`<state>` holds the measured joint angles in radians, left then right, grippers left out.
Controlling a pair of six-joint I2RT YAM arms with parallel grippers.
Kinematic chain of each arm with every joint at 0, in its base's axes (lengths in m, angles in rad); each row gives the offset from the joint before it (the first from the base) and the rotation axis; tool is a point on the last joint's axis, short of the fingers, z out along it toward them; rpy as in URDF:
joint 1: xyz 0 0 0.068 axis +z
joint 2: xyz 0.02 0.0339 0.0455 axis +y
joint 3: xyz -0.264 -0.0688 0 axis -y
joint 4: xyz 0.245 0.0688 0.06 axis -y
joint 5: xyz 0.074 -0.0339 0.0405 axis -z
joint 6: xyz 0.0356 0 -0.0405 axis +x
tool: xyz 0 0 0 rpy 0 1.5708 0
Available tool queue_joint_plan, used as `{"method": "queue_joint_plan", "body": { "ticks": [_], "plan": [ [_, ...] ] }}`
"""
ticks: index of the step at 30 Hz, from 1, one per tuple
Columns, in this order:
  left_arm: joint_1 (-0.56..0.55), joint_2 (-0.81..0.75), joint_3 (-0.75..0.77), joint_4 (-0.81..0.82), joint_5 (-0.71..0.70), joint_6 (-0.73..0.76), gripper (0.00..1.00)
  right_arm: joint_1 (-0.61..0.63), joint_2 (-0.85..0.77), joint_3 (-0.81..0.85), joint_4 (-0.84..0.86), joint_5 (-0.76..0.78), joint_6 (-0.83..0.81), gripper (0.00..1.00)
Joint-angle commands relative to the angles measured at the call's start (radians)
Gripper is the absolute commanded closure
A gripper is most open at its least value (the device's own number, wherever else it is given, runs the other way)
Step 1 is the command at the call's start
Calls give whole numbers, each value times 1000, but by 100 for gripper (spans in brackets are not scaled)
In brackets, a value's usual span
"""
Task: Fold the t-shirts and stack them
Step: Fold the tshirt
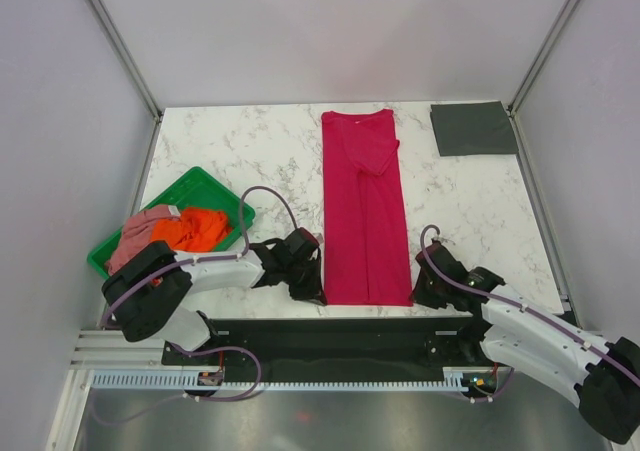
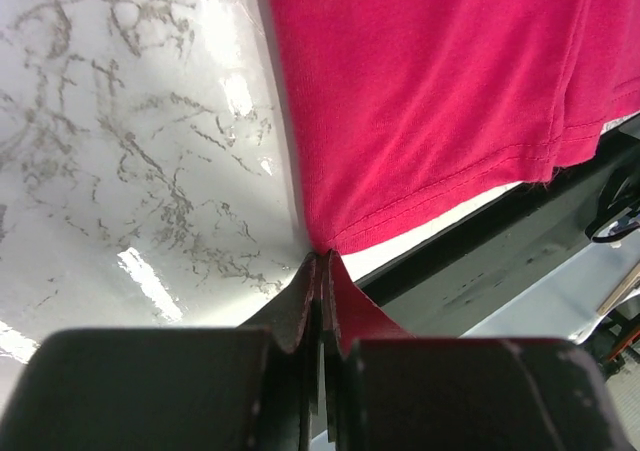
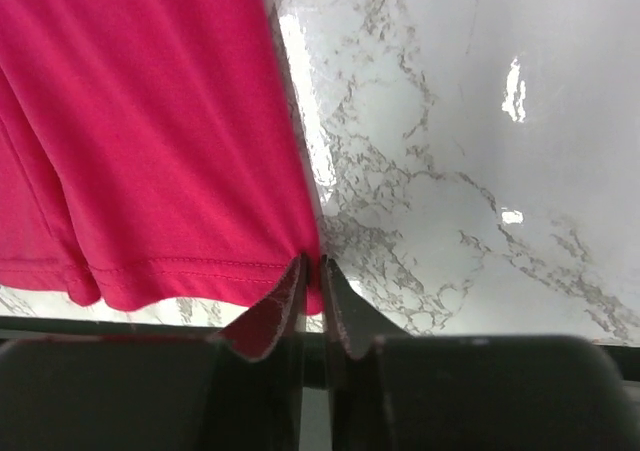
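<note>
The crimson-red t-shirt (image 1: 364, 211) lies on the marble table as a long narrow strip, sleeves folded in, hem toward me. My left gripper (image 1: 314, 293) is shut on its near left hem corner (image 2: 330, 239). My right gripper (image 1: 420, 293) is shut on the near right hem corner (image 3: 312, 271). The dark grey t-shirt (image 1: 473, 128) lies folded flat at the far right corner. The orange t-shirt (image 1: 196, 228) and the dusty pink t-shirt (image 1: 138, 233) lie crumpled in the green tray (image 1: 200, 185).
The green tray stands at the left edge of the table. The table's near edge and a black base rail (image 1: 330, 336) run just behind both grippers. White walls and metal posts enclose the table on three sides.
</note>
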<state>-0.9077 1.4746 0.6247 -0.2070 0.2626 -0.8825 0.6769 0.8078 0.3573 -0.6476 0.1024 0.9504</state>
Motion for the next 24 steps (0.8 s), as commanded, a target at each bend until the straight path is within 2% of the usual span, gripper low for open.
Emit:
{"method": "queue_joint_plan", "body": {
  "ticks": [1, 6, 10, 18, 20, 21, 24],
  "plan": [
    [-7, -31, -14, -11, -34, -38, 98, -2, -8, 25, -49, -12, -12, 81],
    [-7, -59, -16, -43, -62, -35, 98, -2, -73, 5, -38, -49, 16, 69],
    [-7, -45, -6, -43, -60, -33, 98, 0, -102, -38, -9, -99, 31, 68],
    [-7, -76, -3, -43, -60, -33, 98, 0, -119, -72, -6, -99, 42, 69],
    [-7, -82, -3, -43, -60, -33, 98, 0, -119, -75, 0, -99, 41, 74],
    [-8, -85, -3, -43, -60, -33, 98, 0, -117, -72, 0, -101, 39, 81],
    [-8, -99, -2, -43, -60, -33, 98, 1, -122, -63, -7, -95, 30, 94]
  ]
}}
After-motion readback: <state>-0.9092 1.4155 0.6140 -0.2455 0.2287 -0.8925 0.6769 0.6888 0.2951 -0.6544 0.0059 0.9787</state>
